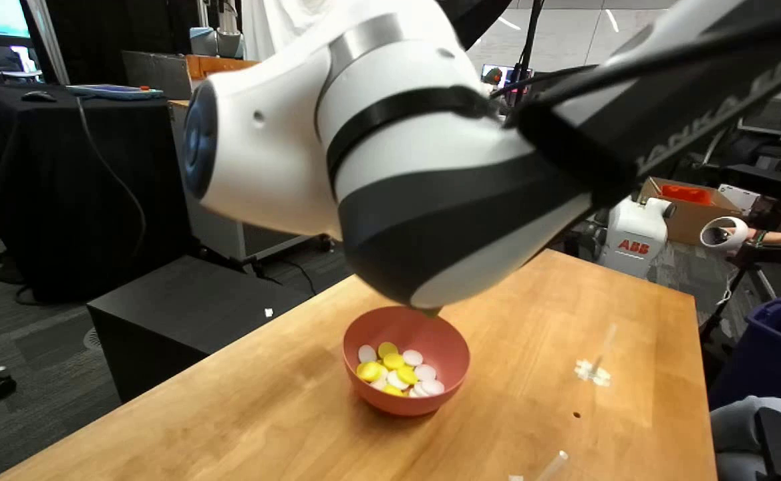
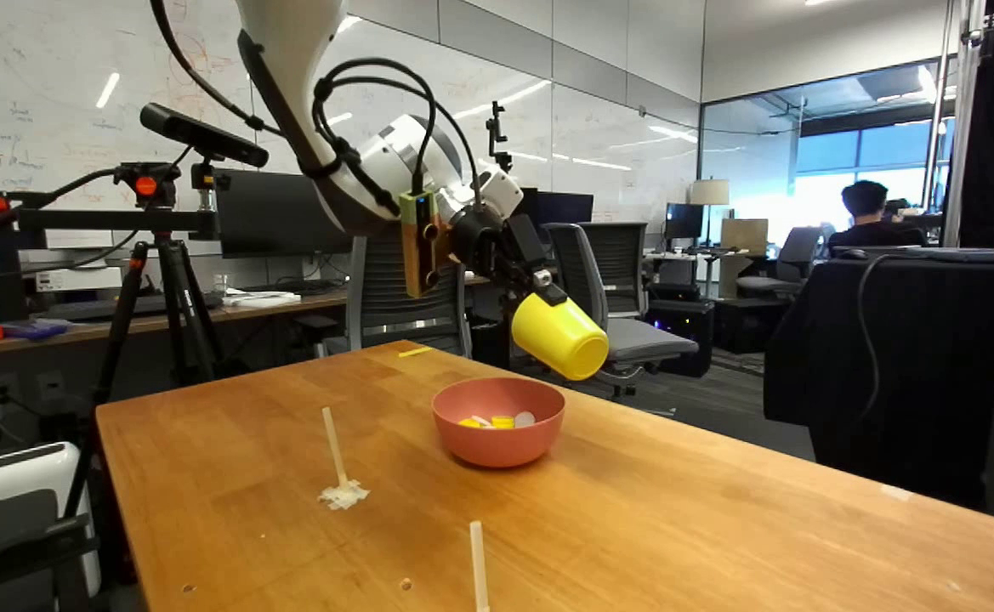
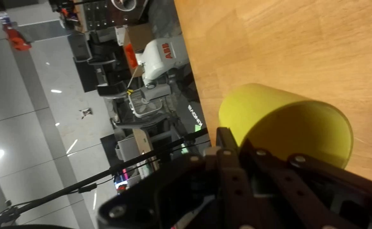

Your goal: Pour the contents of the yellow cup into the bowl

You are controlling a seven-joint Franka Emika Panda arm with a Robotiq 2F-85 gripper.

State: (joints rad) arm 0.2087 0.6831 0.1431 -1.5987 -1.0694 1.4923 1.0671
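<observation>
The yellow cup [image 2: 558, 337] is in my gripper [image 2: 542, 289], held tilted above the table, just above and beside the bowl's rim. In the wrist view my gripper [image 3: 236, 142] pinches the wall of the yellow cup [image 3: 252, 105] near its mouth; the visible part of its inside shows no pieces. The salmon-pink bowl [image 1: 403, 405] stands upright on the table, and shows in an exterior view [image 2: 498, 450]. The contents [image 1: 393, 364], yellow and white pieces, lie in the bowl; some show in an exterior view [image 2: 503, 422]. The arm hides gripper and cup in an exterior view.
The wooden table [image 2: 718, 501] carries a thin upright stick [image 2: 335, 446] taped down near the bowl and another stick [image 2: 479, 561] near its front. A yellow strip [image 2: 415, 351] lies at the far corner. A black box [image 1: 196, 300] stands beside the table. Chairs [image 2: 616, 331] stand behind.
</observation>
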